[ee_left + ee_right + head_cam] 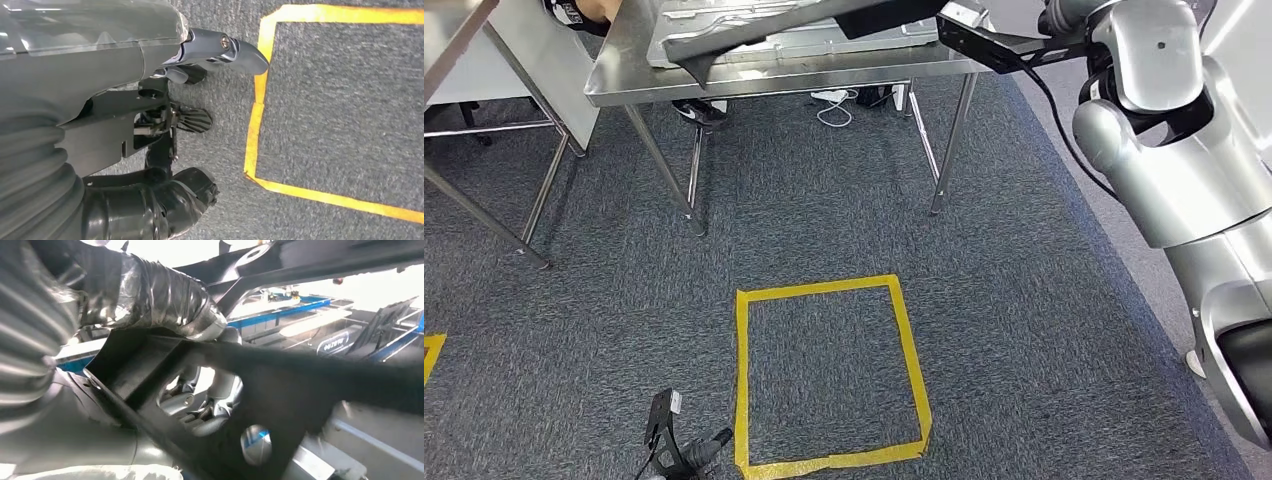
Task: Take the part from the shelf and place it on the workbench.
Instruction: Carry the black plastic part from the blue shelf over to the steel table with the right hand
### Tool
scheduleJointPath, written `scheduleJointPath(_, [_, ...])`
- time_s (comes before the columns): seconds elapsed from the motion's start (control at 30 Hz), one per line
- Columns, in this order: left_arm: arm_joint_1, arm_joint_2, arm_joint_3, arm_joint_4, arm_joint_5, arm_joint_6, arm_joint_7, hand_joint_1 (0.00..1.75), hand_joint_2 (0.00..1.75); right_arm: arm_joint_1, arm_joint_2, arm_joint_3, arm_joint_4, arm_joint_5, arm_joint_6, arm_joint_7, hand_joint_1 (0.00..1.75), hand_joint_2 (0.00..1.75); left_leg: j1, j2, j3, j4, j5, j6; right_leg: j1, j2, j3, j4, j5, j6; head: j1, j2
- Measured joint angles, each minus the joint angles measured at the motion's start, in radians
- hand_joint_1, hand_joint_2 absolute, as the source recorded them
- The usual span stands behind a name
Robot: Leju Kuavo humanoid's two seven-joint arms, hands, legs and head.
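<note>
Right hand (165, 315): grips black part (280, 390), held over the steel workbench (754, 75). Left hand (200, 55): empty, fingers apart, above carpet.

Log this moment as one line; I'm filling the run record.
phase: carrying to workbench | right hand: grips black part | part over workbench edge | left hand: hangs by floor, holds nothing | yellow tape square on carpet

My right arm (1164, 150) reaches forward, its hand (200, 405) gripping the part (280, 390); my left hand (165, 120) hangs low, fingers apart.
</note>
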Motion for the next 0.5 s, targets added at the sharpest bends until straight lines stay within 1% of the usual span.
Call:
scheduleJointPath(0.03, [-0.001,0.000,0.000,0.000,0.000,0.000,0.001,0.00,1.75,-0.002,0.001,0.000,0.000,0.001,0.000,0.000,1.75,1.75,0.002,0.001,-0.033,0.055,-0.002,-0.003,0.001,0.002,0.008,0.000,-0.006,-0.006,0.000,0.000])
scheduleJointPath(0.07, [-0.001,0.000,0.000,0.000,0.000,0.000,0.002,0.00,1.75,-0.003,0.002,0.000,0.000,0.002,0.000,0.000,1.75,1.75,0.003,0.002,-0.078,0.122,-0.013,-0.006,0.002,0.004,0.016,-0.001,-0.013,-0.011,0.000,0.000])
scheduleJointPath(0.1, [-0.001,0.000,0.000,0.000,-0.001,0.000,0.003,0.00,1.75,-0.003,0.004,0.000,0.000,0.002,0.000,0.000,1.75,1.75,0.003,0.002,-0.127,0.189,-0.036,-0.008,0.005,0.007,0.024,-0.001,-0.021,-0.014,-0.001,0.000])
scheduleJointPath(0.13, [-0.001,0.000,0.000,0.000,-0.001,0.001,0.006,0.00,1.75,-0.002,0.006,0.000,0.001,0.002,0.000,0.000,1.75,1.75,0.002,0.002,-0.171,0.241,-0.064,-0.008,0.007,0.009,0.034,-0.001,-0.030,-0.016,-0.001,0.000])
scheduleJointPath(0.17, [-0.001,0.000,0.000,0.000,-0.002,0.002,0.008,0.00,1.75,-0.001,0.008,0.001,0.001,0.001,0.000,0.000,1.75,1.75,0.001,0.002,-0.203,0.266,-0.085,-0.006,0.010,0.011,0.045,-0.001,-0.040,-0.018,-0.001,0.000])
scheduleJointPath(0.2, [0.000,0.000,0.000,0.000,-0.002,0.003,0.010,0.00,1.75,0.000,0.010,0.001,0.002,0.001,0.000,0.000,1.75,1.75,-0.001,0.002,-0.220,0.259,-0.089,-0.001,0.013,0.013,0.058,-0.001,-0.050,-0.019,-0.001,0.000])
scheduleJointPath(0.23, [0.000,0.000,0.000,0.000,-0.002,0.004,0.012,0.00,1.75,0.000,0.011,0.002,0.004,0.001,0.001,0.000,1.75,1.75,-0.005,0.002,-0.219,0.217,-0.069,0.007,0.016,0.014,0.071,-0.001,-0.061,-0.020,-0.001,0.000])
scheduleJointPath(0.27, [0.000,0.000,0.000,0.000,-0.002,0.004,0.013,0.00,1.75,0.001,0.012,0.004,0.006,0.001,0.001,0.000,1.75,1.75,-0.011,0.002,-0.204,0.149,-0.025,0.019,0.018,0.015,0.085,-0.001,-0.071,-0.020,0.000,0.000])
scheduleJointPath(0.3, [0.000,0.001,0.000,0.000,-0.003,0.005,0.014,0.00,1.75,0.002,0.013,0.005,0.008,0.001,0.001,0.000,1.75,1.75,-0.020,-0.001,-0.183,0.073,0.039,0.033,0.019,0.016,0.096,-0.002,-0.081,-0.019,0.000,0.000])
scheduleJointPath(0.33, [0.001,0.003,0.000,0.000,-0.004,0.006,0.014,0.00,1.75,0.004,0.014,0.006,0.011,0.001,0.002,0.000,1.75,1.75,-0.027,-0.005,-0.165,0.014,0.091,0.045,0.018,0.018,0.106,-0.006,-0.090,-0.017,0.000,0.000])
scheduleJointPath(0.37, [0.002,0.004,0.000,0.000,-0.004,0.006,0.014,0.00,1.75,0.006,0.015,0.006,0.013,0.001,0.002,0.000,1.75,1.75,-0.033,-0.008,-0.150,-0.027,0.127,0.055,0.017,0.020,0.114,-0.012,-0.096,-0.013,-0.001,0.000])
scheduleJointPath(0.4, [0.002,0.005,0.000,0.000,-0.005,0.007,0.015,0.00,1.75,0.008,0.016,0.007,0.015,0.001,0.003,0.001,1.75,1.75,-0.036,-0.010,-0.140,-0.048,0.143,0.062,0.017,0.022,0.120,-0.016,-0.098,-0.007,-0.002,0.000])
scheduleJointPath(0.43, [0.002,0.004,0.000,0.000,-0.005,0.007,0.015,0.00,1.75,0.008,0.016,0.007,0.016,0.001,0.003,0.001,1.75,1.75,-0.036,-0.010,-0.130,-0.055,0.137,0.064,0.017,0.024,0.126,-0.018,-0.095,-0.001,-0.003,0.000])
scheduleJointPath(0.47, [0.001,0.003,0.000,0.000,-0.005,0.007,0.015,0.00,1.75,0.008,0.017,0.007,0.016,0.000,0.003,0.002,1.75,1.75,-0.034,-0.007,-0.116,-0.067,0.135,0.067,0.018,0.022,0.125,-0.008,-0.090,0.004,-0.004,0.000])
scheduleJointPath(0.5, [0.001,0.003,0.000,0.000,-0.006,0.007,0.015,0.00,1.75,0.007,0.017,0.007,0.017,0.000,0.003,0.002,1.75,1.75,-0.031,-0.006,-0.102,-0.076,0.133,0.070,0.019,0.019,0.114,0.020,-0.083,0.008,-0.004,0.000])
